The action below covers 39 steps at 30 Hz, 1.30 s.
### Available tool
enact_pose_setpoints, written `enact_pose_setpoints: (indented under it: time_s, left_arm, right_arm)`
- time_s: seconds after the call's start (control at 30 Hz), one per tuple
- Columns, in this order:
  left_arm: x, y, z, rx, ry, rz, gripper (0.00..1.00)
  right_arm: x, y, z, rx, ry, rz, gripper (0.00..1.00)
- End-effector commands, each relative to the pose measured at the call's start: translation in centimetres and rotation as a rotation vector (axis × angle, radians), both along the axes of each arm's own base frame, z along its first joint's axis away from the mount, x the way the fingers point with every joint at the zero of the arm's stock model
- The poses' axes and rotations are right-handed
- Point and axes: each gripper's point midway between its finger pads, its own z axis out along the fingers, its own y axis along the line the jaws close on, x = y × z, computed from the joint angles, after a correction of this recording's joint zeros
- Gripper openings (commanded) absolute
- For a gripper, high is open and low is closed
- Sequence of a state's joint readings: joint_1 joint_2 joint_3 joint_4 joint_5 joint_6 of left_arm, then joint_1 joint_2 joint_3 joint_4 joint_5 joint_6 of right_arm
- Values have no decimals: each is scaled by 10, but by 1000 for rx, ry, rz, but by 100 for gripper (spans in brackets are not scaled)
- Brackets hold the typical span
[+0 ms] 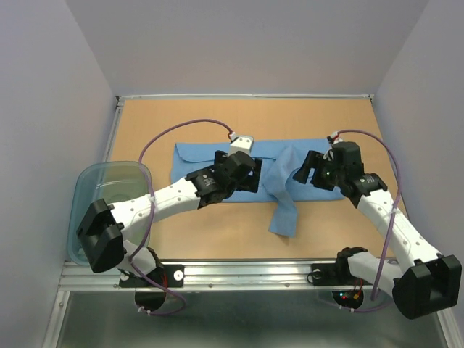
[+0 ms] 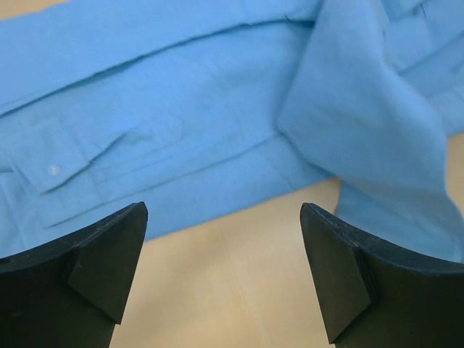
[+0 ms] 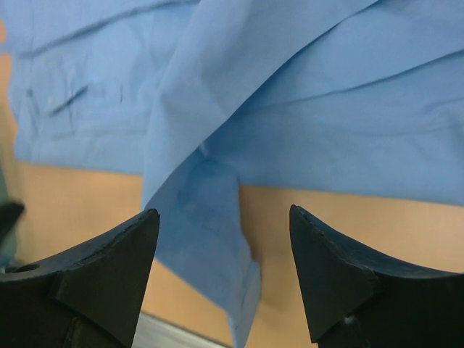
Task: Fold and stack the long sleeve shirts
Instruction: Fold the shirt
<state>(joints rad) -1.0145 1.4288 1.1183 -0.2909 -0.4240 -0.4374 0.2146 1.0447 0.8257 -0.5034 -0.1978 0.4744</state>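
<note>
A light blue long sleeve shirt (image 1: 196, 159) lies as a long band across the middle of the table. One sleeve (image 1: 285, 214) trails off it toward the front edge. My left gripper (image 1: 246, 174) hovers over the band's middle. In the left wrist view it (image 2: 223, 217) is open, with bare wood between its fingers and the shirt (image 2: 181, 109) just beyond them. My right gripper (image 1: 302, 172) sits over the shirt's right part. The right wrist view shows it (image 3: 223, 214) open and empty, with the sleeve (image 3: 203, 217) hanging in front of it.
A clear bluish plastic tub (image 1: 109, 196) stands at the table's left front edge beside the left arm. The wooden table (image 1: 217, 116) is walled on the left, right and back. A metal rail (image 1: 239, 272) runs along the near edge.
</note>
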Motion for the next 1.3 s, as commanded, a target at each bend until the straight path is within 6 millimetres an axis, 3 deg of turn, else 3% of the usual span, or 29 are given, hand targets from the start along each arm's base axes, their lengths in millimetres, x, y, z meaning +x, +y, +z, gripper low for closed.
enact_pose_setpoints:
  time_s: [0.0,0.17,0.3,0.5,0.57,0.63,0.7,0.73,0.8,0.9,0.93,1.03,1.1,1.13,1.17,1.2,1.23,1.27]
  left_arm:
    - [17,18,12,-89,13,86,99]
    - [38,51,0,-92,48,171,99]
    - [43,79,-11,-71,68,233,99]
    - [39,76,14,-136,15,191,99]
    - [37,71,24,-168,-6,151,99]
    - [35,66,28,-179,-26,106,99]
    - [27,58,36,-220,-39,49,99]
    - [21,52,40,-254,-45,17,99]
    - [16,50,41,-291,-38,16,99]
    - [13,57,52,-350,-50,63,99]
    - [12,63,58,-371,-65,94,99]
    - [13,77,71,-388,-105,159,99]
    - [15,83,78,-389,-122,185,99]
    - [15,85,82,-390,-126,196,99]
    - [15,87,85,-394,-128,208,99]
    - [15,87,85,-397,-123,213,99]
    - [15,86,85,-406,-117,218,99]
    - [13,85,83,-417,-104,214,99]
  right_arm:
    - [-42,23,-19,-4,107,127,79]
    - [-61,44,-25,21,152,192,80]
    - [-80,55,-44,-16,206,234,80]
    - [-91,49,-75,-88,278,203,80]
    - [-88,48,-79,-100,284,181,72]
    - [-82,50,-75,-91,276,167,52]
    - [-70,63,-61,-39,245,160,31]
    - [-58,72,-48,0,215,149,16]
    - [-44,82,-31,46,180,131,1]
    - [-12,105,16,156,78,115,1]
    - [2,119,44,233,19,113,1]
    - [26,140,95,394,-102,104,1]
    - [33,151,115,487,-146,109,1]
    - [35,154,109,521,-141,104,1]
    - [41,160,130,628,-203,103,1]
    - [40,162,127,660,-211,108,1]
    - [39,162,102,664,-175,92,1]
    - [39,162,99,705,-183,78,1]
